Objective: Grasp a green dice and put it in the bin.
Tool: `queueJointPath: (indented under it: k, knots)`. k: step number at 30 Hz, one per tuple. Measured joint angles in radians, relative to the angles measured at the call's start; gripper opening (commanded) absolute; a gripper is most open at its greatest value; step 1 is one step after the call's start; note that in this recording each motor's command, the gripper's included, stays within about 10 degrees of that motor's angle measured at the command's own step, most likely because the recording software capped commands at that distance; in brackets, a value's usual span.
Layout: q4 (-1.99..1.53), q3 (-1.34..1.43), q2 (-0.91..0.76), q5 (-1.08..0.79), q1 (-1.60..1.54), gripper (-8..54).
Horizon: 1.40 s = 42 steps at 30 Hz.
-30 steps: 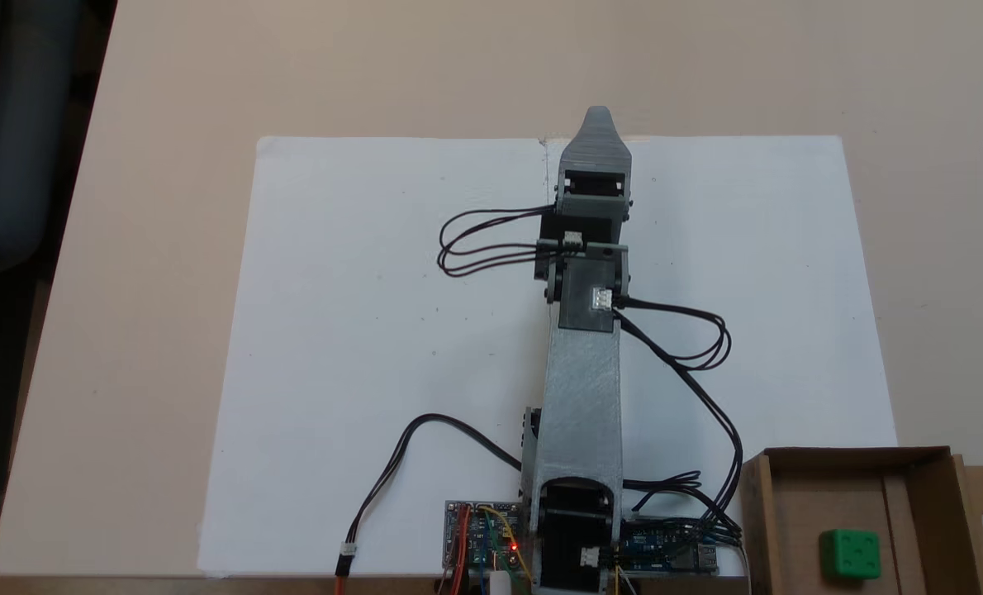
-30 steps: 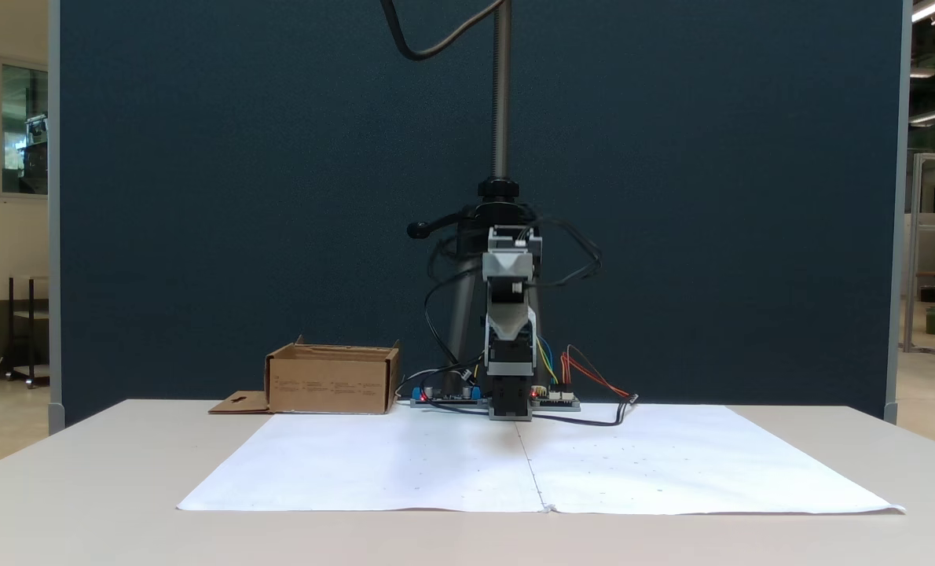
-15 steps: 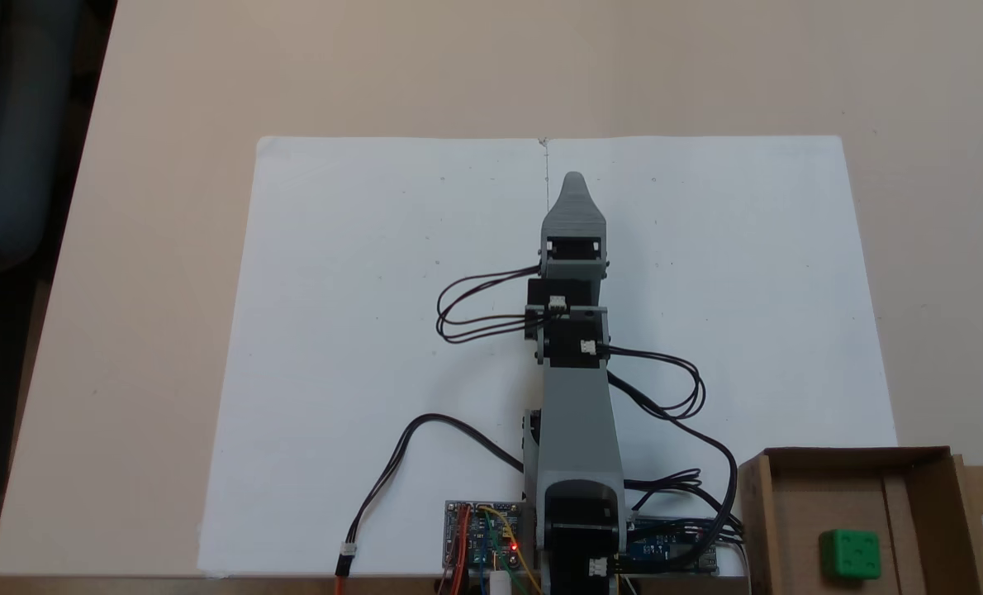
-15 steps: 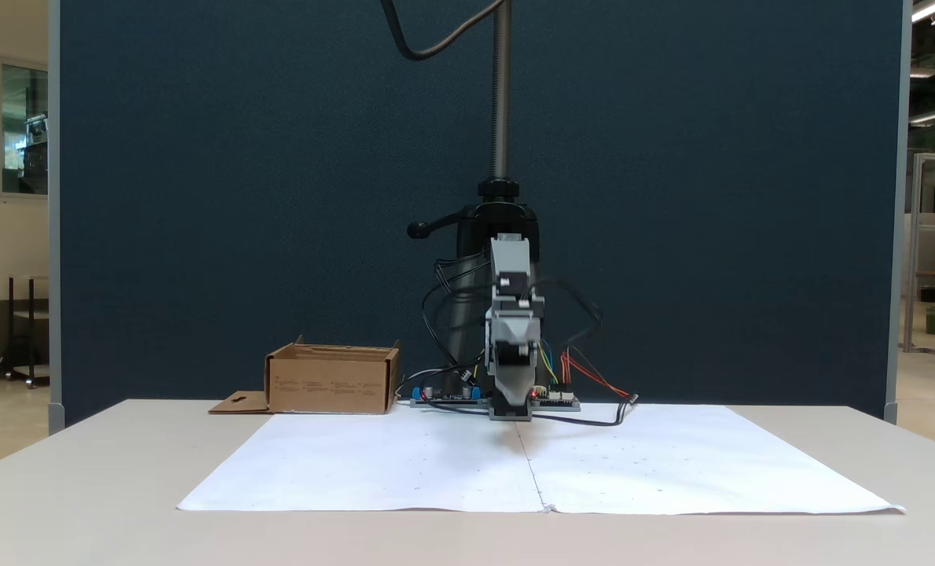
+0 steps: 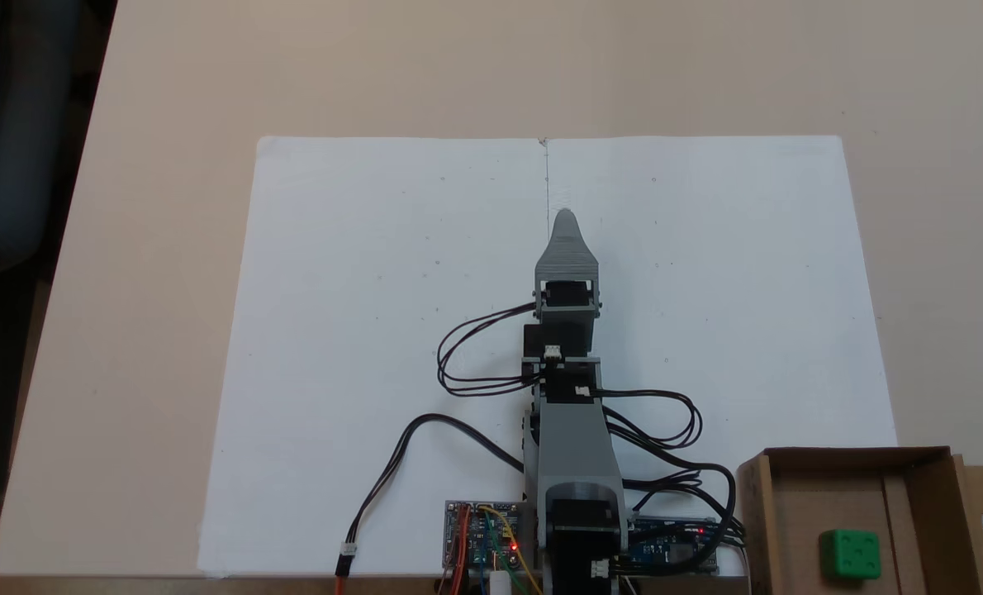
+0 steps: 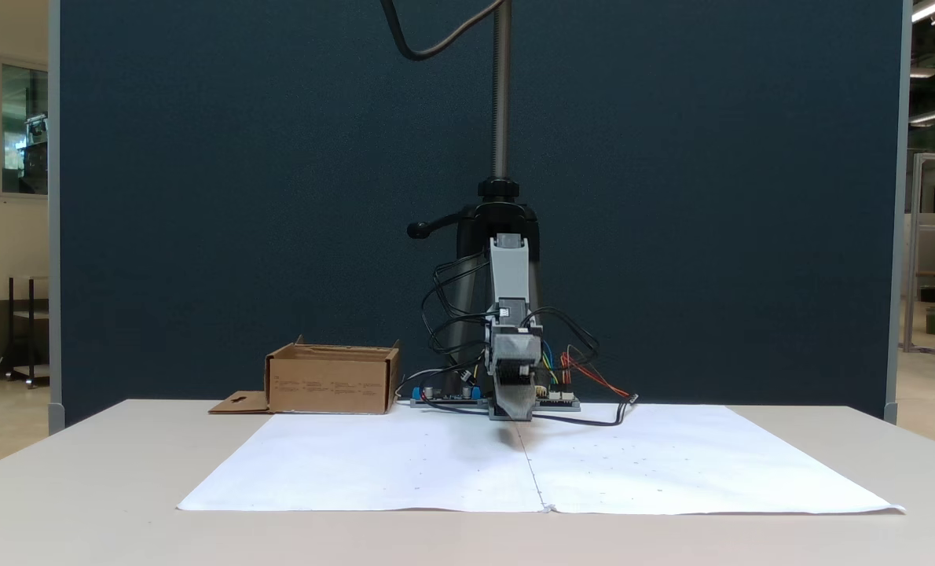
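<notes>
While arm folds back toward base, tool [image 5: 566,216] now sits lower and nearer than second ago, over white paper [image 5: 359,330] on bench [image 5: 169,83]. Tool grip state: cannot tell. Green dice [image 5: 850,554] rests inside bin [image 5: 756,512], 4 o'clock from tool. Task looks done; arm retreating.

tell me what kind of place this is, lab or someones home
Most likely a lab or workshop: a dark partition panel behind the table, a bare circuit board with loose wires, and a camera stand over the arm.
</notes>
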State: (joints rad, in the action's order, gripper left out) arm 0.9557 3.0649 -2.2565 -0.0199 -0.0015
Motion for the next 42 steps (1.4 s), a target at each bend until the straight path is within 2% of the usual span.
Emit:
queueJointPath:
  k: [23, 42]
  knots:
    - [0.666, 0.000, -0.002, -0.002, 0.002, 45.4]
    - [0.681, 0.000, 0.000, -0.002, 0.002, 45.3]
